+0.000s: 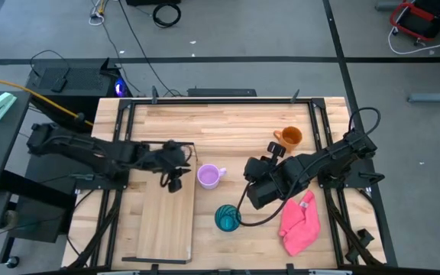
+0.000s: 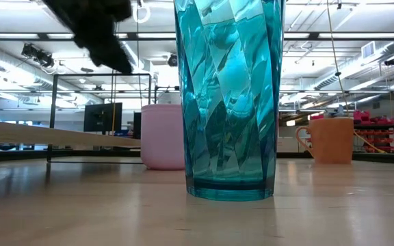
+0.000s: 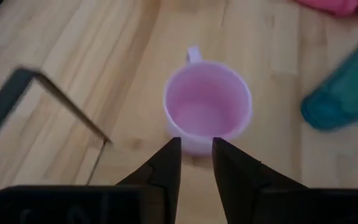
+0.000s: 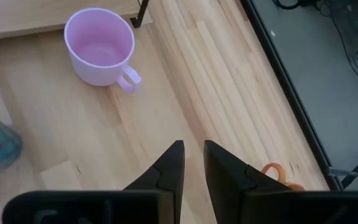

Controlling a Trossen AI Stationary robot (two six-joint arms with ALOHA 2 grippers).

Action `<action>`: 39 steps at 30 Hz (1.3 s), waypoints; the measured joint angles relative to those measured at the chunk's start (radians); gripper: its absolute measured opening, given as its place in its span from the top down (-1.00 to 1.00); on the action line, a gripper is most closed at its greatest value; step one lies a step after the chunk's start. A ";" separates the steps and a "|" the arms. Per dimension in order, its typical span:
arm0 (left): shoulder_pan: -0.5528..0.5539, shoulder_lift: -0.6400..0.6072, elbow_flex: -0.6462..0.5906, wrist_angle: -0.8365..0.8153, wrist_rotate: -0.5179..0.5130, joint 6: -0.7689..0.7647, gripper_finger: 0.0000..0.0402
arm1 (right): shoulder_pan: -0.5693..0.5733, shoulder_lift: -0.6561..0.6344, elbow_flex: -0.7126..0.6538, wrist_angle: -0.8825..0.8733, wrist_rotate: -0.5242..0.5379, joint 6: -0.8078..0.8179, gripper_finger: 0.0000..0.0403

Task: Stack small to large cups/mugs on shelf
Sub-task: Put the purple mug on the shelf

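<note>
Near the middle of the desk (image 1: 228,122), just right of the shelf (image 1: 165,221), the lilac mug (image 1: 208,176) stands upright with its handle turned to the right, and the left gripper (image 1: 176,174) hangs just beside it over the shelf's far end, its jaws narrowed to a slim gap and holding nothing. The mug looks small, light and rigid with a smooth glossy wall, so a pinch across the rim or over the wall should serve better than the thin handle, which might twist in the grip. Its inside (image 3: 207,107) shows empty. The teal cup (image 1: 227,218), nearer the front edge, is a tall faceted tumbler that looks like clear hard plastic, probably slippery, and also appears empty. The orange mug (image 1: 289,138) sits far right, and looks empty. The right gripper (image 1: 249,174) waits right of the lilac mug, jaws narrow and empty, with the pink cloth (image 1: 299,224) near it.
</note>
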 joint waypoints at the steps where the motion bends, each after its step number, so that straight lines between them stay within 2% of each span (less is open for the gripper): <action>1: 0.019 0.012 0.000 0.012 0.024 0.014 0.46 | -0.002 0.000 0.000 -0.001 0.001 0.000 0.66; 7: 0.106 0.095 0.067 0.009 0.135 0.027 0.35 | -0.035 0.000 0.000 -0.050 0.027 -0.019 0.66; 12: 0.126 0.192 0.204 -0.133 0.131 0.049 0.30 | -0.118 -0.019 0.000 -0.049 0.024 -0.076 0.66; 16: 0.128 0.279 0.312 -0.273 0.133 0.078 0.30 | -0.191 -0.094 -0.040 -0.048 0.016 -0.085 0.66; 22: 0.141 0.376 0.385 -0.325 0.133 0.156 0.35 | -0.275 -0.306 -0.239 0.010 -0.028 -0.009 0.67; 29: 0.182 0.397 0.395 -0.318 0.218 0.196 0.31 | -0.256 -0.554 -0.489 0.240 -0.070 -0.002 0.76; 35: 0.215 0.400 0.395 -0.280 0.226 0.179 0.30 | -0.241 -0.664 -0.671 0.332 -0.073 0.000 0.82; 39: 0.219 0.414 0.396 -0.244 0.223 0.187 0.31 | -0.241 -0.679 -0.755 0.377 -0.074 -0.001 0.84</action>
